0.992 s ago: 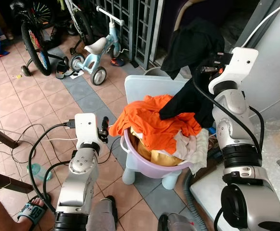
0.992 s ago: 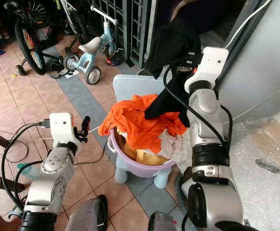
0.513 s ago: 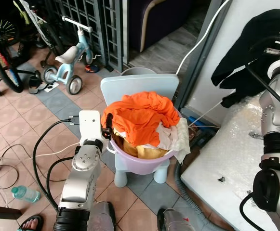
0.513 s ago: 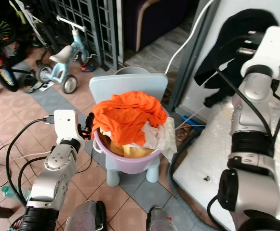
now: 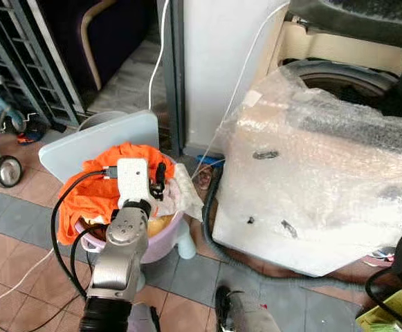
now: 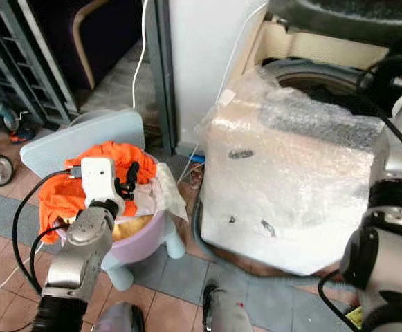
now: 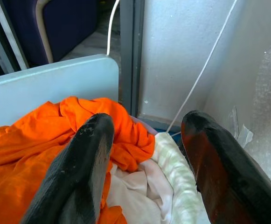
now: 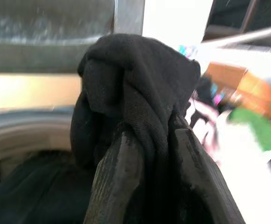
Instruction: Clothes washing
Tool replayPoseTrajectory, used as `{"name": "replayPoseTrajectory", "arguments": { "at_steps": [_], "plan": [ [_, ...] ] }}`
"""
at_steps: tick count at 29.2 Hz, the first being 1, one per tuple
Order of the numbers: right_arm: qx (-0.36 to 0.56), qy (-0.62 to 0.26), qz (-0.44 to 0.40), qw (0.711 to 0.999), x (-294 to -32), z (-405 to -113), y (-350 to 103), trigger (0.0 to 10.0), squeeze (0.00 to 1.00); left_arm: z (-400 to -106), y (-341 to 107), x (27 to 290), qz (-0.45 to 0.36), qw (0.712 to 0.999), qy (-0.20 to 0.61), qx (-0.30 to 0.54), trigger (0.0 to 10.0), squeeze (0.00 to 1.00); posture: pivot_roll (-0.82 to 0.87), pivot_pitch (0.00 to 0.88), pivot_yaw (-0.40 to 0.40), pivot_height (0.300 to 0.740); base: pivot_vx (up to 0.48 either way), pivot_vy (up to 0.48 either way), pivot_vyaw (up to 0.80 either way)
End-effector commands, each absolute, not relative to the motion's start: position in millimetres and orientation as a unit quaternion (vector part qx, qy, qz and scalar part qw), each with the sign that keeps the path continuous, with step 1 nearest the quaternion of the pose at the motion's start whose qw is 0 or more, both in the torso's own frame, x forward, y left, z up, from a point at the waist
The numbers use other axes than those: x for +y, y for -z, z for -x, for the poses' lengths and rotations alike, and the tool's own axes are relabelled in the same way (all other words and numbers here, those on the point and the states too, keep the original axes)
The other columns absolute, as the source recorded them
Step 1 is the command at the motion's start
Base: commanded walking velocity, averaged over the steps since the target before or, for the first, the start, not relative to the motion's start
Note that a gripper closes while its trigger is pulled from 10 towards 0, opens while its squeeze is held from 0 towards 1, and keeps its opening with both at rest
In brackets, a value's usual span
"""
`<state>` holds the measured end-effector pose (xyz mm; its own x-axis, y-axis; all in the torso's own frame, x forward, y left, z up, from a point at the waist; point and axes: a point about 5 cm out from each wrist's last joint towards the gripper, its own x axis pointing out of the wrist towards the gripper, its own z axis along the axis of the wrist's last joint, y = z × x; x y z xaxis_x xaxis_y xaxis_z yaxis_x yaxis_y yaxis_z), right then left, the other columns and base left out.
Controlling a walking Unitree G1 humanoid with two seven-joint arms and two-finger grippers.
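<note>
My right gripper (image 8: 154, 134) is shut on a black garment (image 8: 135, 79), which bunches up over its fingers. It hangs at the washing machine's dark drum opening (image 5: 339, 77), whose grey rim (image 8: 18, 126) curves just behind the cloth. The right arm (image 6: 394, 173) rises along the right edge. My left gripper (image 7: 147, 122) is open with nothing between its fingers, hovering over a purple basin (image 5: 165, 238) heaped with clothes. An orange garment (image 5: 83, 197) tops the heap, with a white and pale green cloth (image 7: 172, 179) beside it.
The washing machine's front is wrapped in bubble wrap (image 5: 325, 166). The basin rests on a light blue child's chair (image 5: 97, 142). A grey hose (image 5: 211, 228) and a white cable (image 5: 245, 62) run by the washer. A small bike wheel (image 5: 7, 171) stands left on the tiled floor.
The view has swung right from the basin toward the washing machine. My right gripper has carried the black garment from above the basin to the drum opening. The left gripper stays by the basin.
</note>
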<state>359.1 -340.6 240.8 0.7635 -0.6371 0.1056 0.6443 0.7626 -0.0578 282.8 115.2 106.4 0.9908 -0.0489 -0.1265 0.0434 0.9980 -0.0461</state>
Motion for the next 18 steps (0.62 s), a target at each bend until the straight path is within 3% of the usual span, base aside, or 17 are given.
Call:
{"name": "replayPoseTrajectory", "arguments": {
  "at_steps": [1, 7, 8, 10, 18],
  "plan": [
    [0.007, 0.300, 0.000, 0.954, -330, -368, -225, 10.0, 0.00, -282, -103, 117, 0.025, 0.997, 0.020, 0.069, 10.0, 0.00, 0.02, 0.049, 0.015, 0.740, 0.000, 0.000, 0.00],
    [0.016, 0.242, -0.025, 0.970, -315, -376, -220, 10.0, 0.00, -280, -103, 118, 0.024, 0.997, 0.018, 0.069, 10.0, 0.00, 0.03, 0.056, 0.012, 0.740, 0.000, 0.000, 0.00],
    [-0.013, 0.165, -0.050, 0.985, -297, -384, -227, 10.0, 1.00, -279, -103, 118, 0.023, 0.997, 0.018, 0.069, 10.0, 0.00, 0.03, 0.059, 0.011, 0.740, 0.000, 0.000, 0.00],
    [-0.024, 0.112, -0.053, 0.992, -284, -389, -230, 10.0, 1.00, -279, -103, 118, 0.022, 0.997, 0.018, 0.070, 10.0, 0.00, 0.03, 0.060, 0.010, 0.740, 0.000, 0.000, 0.00],
    [-0.048, 0.060, -0.007, 0.997, -267, -391, -233, 10.0, 1.00, -277, -99, 116, 0.028, 0.995, 0.028, 0.087, 10.0, 0.00, 0.03, 0.067, 0.007, 0.740, 0.000, 0.000, 0.00]
  ]
}}
